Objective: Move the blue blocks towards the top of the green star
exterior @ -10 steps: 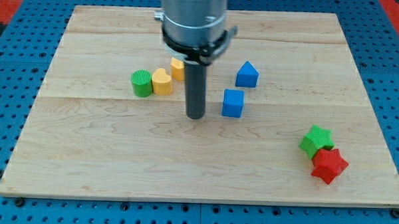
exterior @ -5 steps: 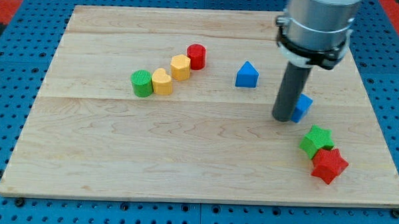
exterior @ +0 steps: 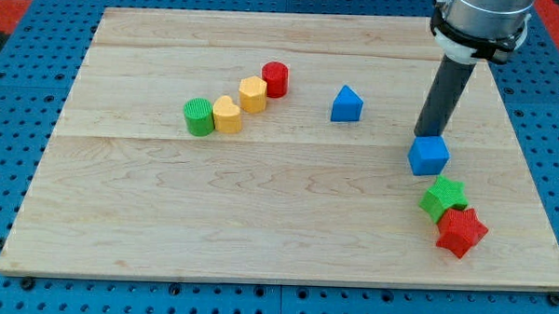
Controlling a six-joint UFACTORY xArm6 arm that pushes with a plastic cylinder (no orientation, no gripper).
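Tip: my tip [exterior: 430,134] rests on the surface [exterior: 258,231] just above the blue cube [exterior: 429,156] in the view — touching or nearly so, I cannot tell which.
Jaws: none on this rig, only the rod, so nothing is gripped.
Blue cube: just above the green star [exterior: 443,198], close to it, with the red star [exterior: 461,231] touching the green star's lower right.
Blue triangular block [exterior: 347,104]: well apart, toward the view's left and slightly above my tip.
Key relation: this second blue block lies up and left of the green star — I judge I must get round to its left side and push rightward and slightly down.
Others: green cylinder [exterior: 199,116], two yellow blocks [exterior: 228,114] [exterior: 253,94] and red cylinder [exterior: 276,79] sit in a diagonal row at the left, out of the way.
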